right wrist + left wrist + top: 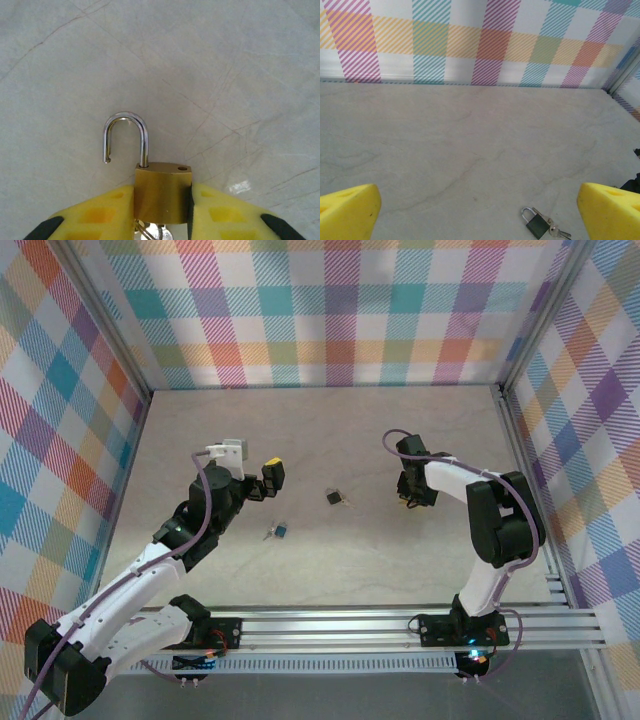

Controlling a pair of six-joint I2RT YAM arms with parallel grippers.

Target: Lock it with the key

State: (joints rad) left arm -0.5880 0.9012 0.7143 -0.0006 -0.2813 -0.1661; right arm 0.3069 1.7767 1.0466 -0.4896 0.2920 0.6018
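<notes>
PADLOCK IN HAND: The right hand grips a brass padlock by its body. Its yellow pads press on both sides. The steel shackle points to 12 o'clock in the wrist view, open, with one leg free of the body, over the pale worktop.

From above, that hand sits at 3 o'clock from the lock, a dark little padlock lying near the middle of the worktop, apart from both hands. A small blue padlock with keys lies at 8 o'clock from the lock, near it but not touching.

The left hand stands at 9 o'clock from the lock, its jaws wide with nothing between them. In its wrist view the lock lies low in frame at 5 o'clock, with small silvery keys touching its 4 o'clock side.
</notes>
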